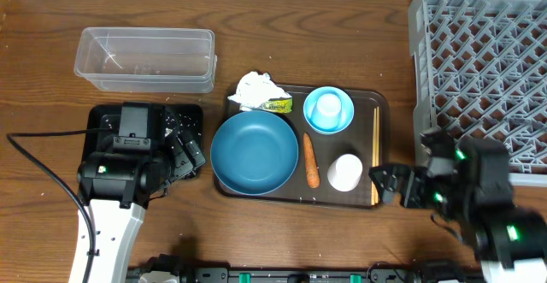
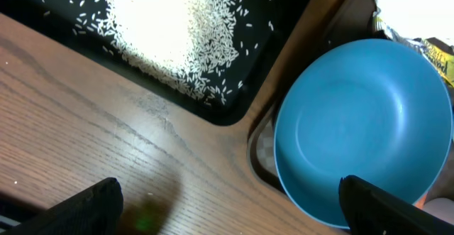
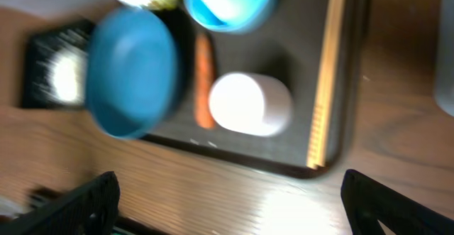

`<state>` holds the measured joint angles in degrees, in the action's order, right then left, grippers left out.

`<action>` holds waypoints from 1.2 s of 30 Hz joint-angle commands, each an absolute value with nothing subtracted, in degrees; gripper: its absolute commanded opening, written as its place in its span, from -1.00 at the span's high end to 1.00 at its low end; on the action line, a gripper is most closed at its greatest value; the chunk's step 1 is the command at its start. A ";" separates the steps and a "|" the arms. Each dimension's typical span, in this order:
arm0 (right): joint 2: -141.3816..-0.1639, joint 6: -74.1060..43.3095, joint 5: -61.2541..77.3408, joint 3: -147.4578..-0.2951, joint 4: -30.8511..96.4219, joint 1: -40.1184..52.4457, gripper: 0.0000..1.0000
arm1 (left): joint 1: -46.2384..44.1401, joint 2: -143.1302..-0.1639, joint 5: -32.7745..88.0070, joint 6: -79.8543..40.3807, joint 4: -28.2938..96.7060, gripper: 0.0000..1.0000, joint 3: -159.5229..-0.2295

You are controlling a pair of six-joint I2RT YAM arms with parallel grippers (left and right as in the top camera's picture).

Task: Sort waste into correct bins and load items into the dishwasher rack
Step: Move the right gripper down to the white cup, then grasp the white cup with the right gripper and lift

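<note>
Rice (image 2: 170,29) lies heaped in the black tray (image 1: 102,116). On the brown serving tray, the large teal bowl (image 1: 254,150) sits beside the carrot (image 1: 310,159), white cup (image 1: 345,171), small light-blue bowl (image 1: 328,109) and chopsticks (image 1: 375,150). The tissue (image 1: 256,86) and wrapper (image 1: 278,104) lie at its back edge. My left gripper (image 2: 230,210) is open above the right side of the black tray. My right gripper (image 3: 230,206) is open above the table beside the chopsticks (image 3: 326,72). The right wrist view is blurred.
The clear tub (image 1: 145,56) stands at the back left, with nothing in it that I can see. At the right edge, the grey rack (image 1: 483,61) fills the corner. The brown serving tray (image 1: 359,202) takes up the middle.
</note>
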<state>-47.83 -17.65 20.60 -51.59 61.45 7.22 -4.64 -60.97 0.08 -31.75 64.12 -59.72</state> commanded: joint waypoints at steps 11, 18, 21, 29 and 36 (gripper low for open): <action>-71.05 -23.22 -4.51 -57.21 57.36 25.26 -0.99 | -4.40 -60.88 0.01 -32.25 64.27 -0.99 -60.60; -76.49 -24.84 -1.89 -57.21 49.47 29.15 -0.99 | -4.40 -60.88 0.01 -32.25 64.27 -0.99 -60.60; -78.61 -25.34 -1.91 -57.21 48.14 29.76 -0.98 | -4.40 -60.88 0.01 -32.25 64.27 -0.99 -60.60; -85.78 -28.23 -2.09 -57.21 47.94 29.76 -0.99 | -4.40 -60.88 0.01 -32.25 64.27 -0.99 -60.60; -87.90 -28.91 -1.45 -57.19 48.21 29.76 -0.85 | -4.40 -60.88 0.01 -32.25 64.27 -0.99 -60.60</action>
